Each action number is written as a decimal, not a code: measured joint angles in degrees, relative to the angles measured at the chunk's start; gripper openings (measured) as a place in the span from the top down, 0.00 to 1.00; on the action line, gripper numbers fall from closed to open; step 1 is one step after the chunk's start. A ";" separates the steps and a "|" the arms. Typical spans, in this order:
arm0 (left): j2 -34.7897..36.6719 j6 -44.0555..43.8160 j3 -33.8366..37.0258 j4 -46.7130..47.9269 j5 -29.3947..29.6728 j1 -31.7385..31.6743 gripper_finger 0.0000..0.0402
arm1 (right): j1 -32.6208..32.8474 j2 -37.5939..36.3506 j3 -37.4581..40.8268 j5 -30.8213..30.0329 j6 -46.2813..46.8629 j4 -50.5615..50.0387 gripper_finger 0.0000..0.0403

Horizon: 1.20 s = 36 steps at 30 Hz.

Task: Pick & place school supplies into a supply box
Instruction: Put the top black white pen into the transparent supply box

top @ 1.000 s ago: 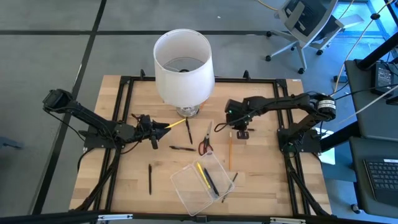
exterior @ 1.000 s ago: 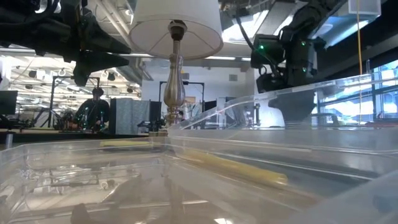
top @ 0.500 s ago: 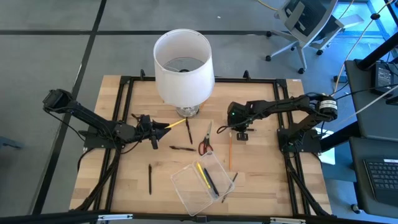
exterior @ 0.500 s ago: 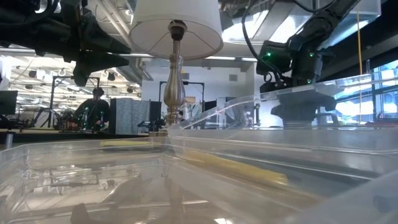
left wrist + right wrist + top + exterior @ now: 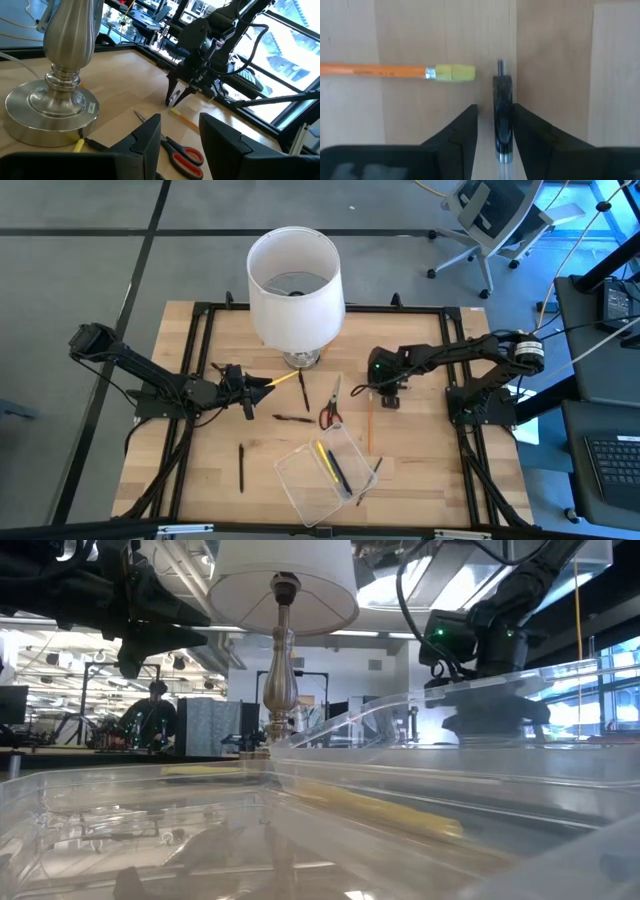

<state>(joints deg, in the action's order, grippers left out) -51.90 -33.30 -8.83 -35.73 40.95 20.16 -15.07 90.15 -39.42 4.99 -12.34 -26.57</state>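
Clear plastic, the supply box sits at the table's 6 o'clock edge with a yellow pencil and a black pen already inside. Red-handled scissors lie just above it near the centre, an orange pencil at their 3 o'clock, a brown pencil at their 9 o'clock, and a lone dark pen toward 8 o'clock.

At the orange pencil's 12 o'clock end the right gripper is down at the wood, its fingers parted a little with a dark pen standing between them; whether the pads press it cannot be told. A second ago this gripper hung higher and farther toward 12 o'clock, and it has since dropped and shifted toward the pencil.

The right wrist view shows that pen and the pencil's yellow-green eraser beside it. The left gripper, at 9 o'clock, has not moved; its fingers stand apart, empty, above a yellow pencil that points toward the lamp base. The left wrist view shows its fingers gapped.
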 joint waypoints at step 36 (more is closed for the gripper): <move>0.00 0.00 -0.02 0.00 -0.09 -0.01 0.68 | -0.02 -0.22 -0.46 -5.32 -2.74 -10.62 0.70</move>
<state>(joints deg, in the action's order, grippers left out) -51.90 -33.30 -8.84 -35.73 40.86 20.14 -15.09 89.93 -39.88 -0.34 -15.08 -37.19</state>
